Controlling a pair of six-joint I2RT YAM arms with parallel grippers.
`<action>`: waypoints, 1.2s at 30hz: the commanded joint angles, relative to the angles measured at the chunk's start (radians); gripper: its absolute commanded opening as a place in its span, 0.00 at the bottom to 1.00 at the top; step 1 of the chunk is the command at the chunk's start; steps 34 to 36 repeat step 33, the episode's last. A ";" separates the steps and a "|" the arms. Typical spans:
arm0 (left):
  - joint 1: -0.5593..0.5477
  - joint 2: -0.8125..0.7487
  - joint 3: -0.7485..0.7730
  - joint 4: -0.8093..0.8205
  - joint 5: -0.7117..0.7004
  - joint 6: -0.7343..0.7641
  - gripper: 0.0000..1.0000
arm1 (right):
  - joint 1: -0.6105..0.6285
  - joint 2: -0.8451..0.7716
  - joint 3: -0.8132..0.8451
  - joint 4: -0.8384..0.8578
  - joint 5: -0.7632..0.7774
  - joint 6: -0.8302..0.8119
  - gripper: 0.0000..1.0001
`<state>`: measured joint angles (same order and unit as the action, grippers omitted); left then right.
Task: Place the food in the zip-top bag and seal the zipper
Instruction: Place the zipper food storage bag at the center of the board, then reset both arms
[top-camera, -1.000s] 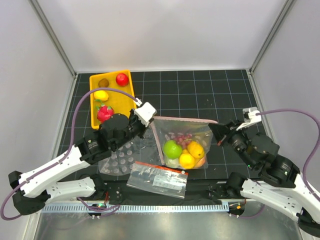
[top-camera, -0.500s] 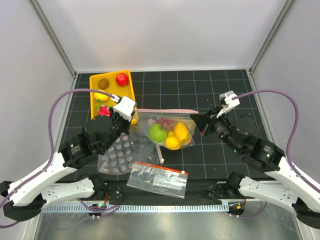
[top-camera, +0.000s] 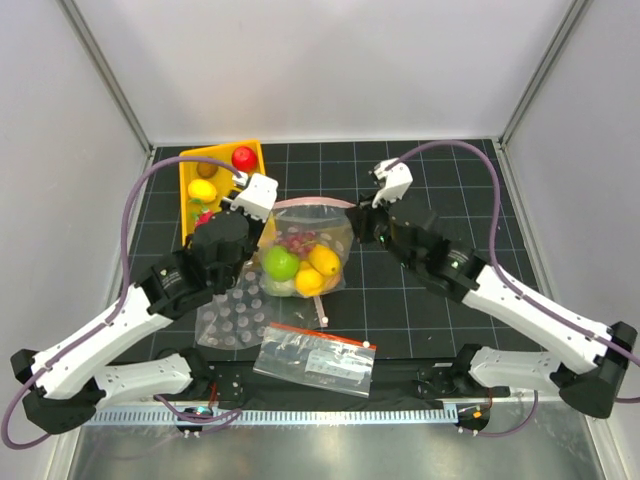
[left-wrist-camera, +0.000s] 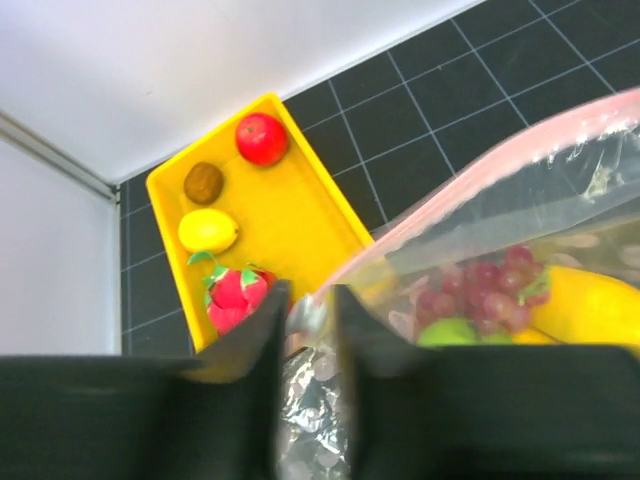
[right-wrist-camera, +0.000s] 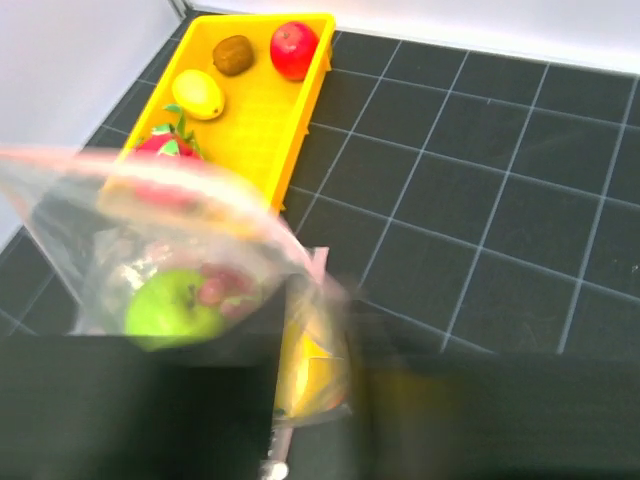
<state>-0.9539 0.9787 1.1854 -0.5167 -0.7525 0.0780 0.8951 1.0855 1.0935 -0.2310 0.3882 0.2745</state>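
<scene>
The zip-top bag (top-camera: 300, 250) hangs above the dark mat between my two grippers, its pink zipper (top-camera: 310, 203) bowed along the far edge. Through the clear plastic I see food: a green apple (top-camera: 280, 263), yellow pieces (top-camera: 323, 260) and purple grapes (left-wrist-camera: 490, 285). My left gripper (left-wrist-camera: 308, 320) is at the bag's left zipper corner, its jaws a little apart, with the corner loose in the gap. My right gripper (right-wrist-camera: 312, 340) is at the right corner. That view is blurred, with bag plastic lying between its fingers.
A yellow tray (top-camera: 190, 165) at the back left holds a red apple (top-camera: 243, 157), a lemon (top-camera: 203, 188), a brown kiwi (top-camera: 207, 168) and a red strawberry-like fruit (left-wrist-camera: 235, 290). Bubble wrap (top-camera: 235, 315) and a printed red-banded bag (top-camera: 315, 355) lie in front.
Both arms have carried the bag left and towards the back, and have come closer together, so the zipper bows. The left jaws have parted slightly.
</scene>
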 joint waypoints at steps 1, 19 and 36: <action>0.007 -0.034 0.051 -0.002 -0.051 -0.032 0.47 | -0.042 0.060 0.106 0.113 -0.005 -0.005 0.48; 0.027 -0.399 -0.150 0.105 -0.010 -0.213 1.00 | -0.056 -0.148 -0.093 0.183 0.231 0.081 1.00; 0.030 -0.517 -0.302 0.213 0.044 -0.109 1.00 | -0.056 -0.345 -0.247 0.202 0.348 0.074 0.99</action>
